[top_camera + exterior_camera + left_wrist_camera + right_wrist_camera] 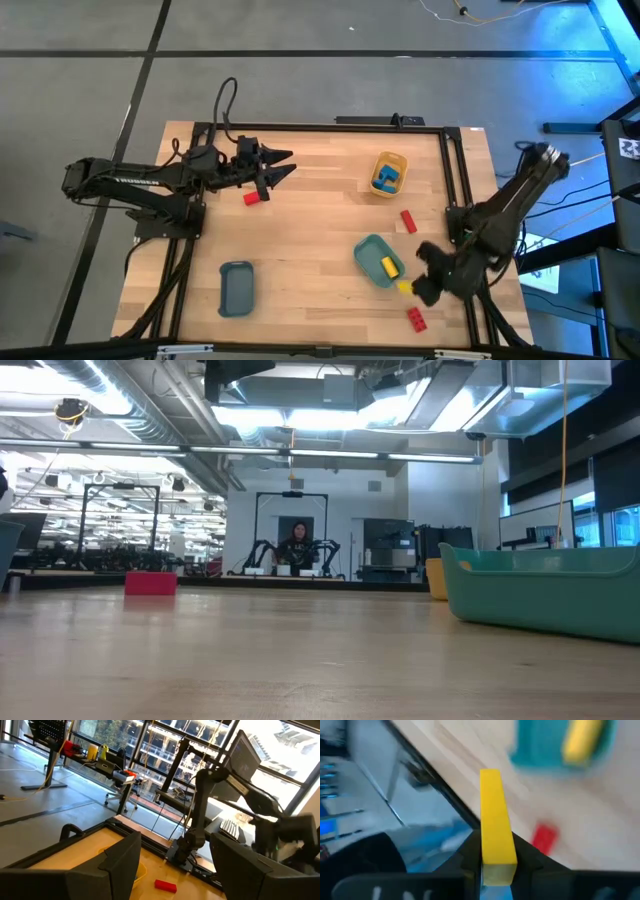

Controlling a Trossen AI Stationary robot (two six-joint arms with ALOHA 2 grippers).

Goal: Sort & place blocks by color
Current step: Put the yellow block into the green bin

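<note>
With our right gripper (pixel 496 862) clenched on the yellow block (pixel 495 835) just beside the teal tray (pixel 375 258), we should probably lift clear of its rim before releasing; left gripper (pixel 283 165) waits, released.

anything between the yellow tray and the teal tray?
One red block lies on the wood between the yellow tray and the teal tray, apart from both. Otherwise bare; the high view shows it.

Three trays (pixel 236 290); three red blocks (pixel 408 221), two yellow (pixel 404 286) (blue ones unclear, perhaps two).
</note>
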